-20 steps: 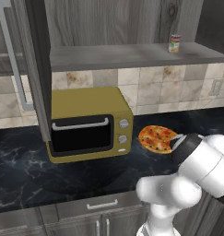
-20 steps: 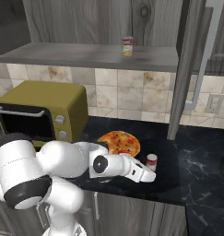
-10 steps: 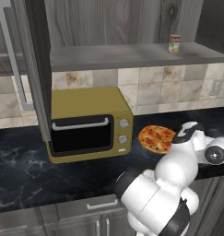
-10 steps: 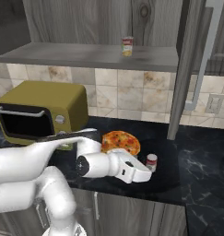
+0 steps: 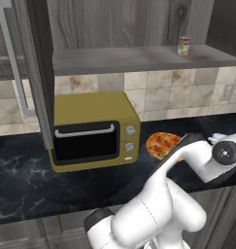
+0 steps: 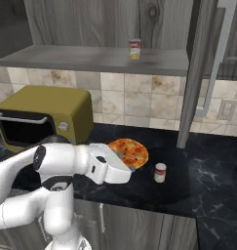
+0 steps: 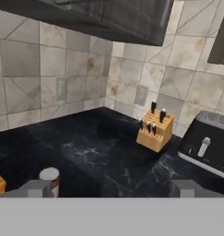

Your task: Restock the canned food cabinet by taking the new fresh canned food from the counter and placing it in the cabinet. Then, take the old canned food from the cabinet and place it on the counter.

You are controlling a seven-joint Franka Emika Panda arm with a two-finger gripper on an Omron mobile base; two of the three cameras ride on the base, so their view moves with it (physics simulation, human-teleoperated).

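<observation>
Pincer [image 7: 111,186] fully spread, holding nothing, low over the black tabletop [image 7: 113,156]. New fresh canned food [image 7: 49,180] stands upright on the tabletop just inside the pincer's left fingertip [image 7: 34,188].

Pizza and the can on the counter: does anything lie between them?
No. In the right base view, only a bare stretch of the black counter separates the pizza from the can; the two stand apart, not touching.
</observation>
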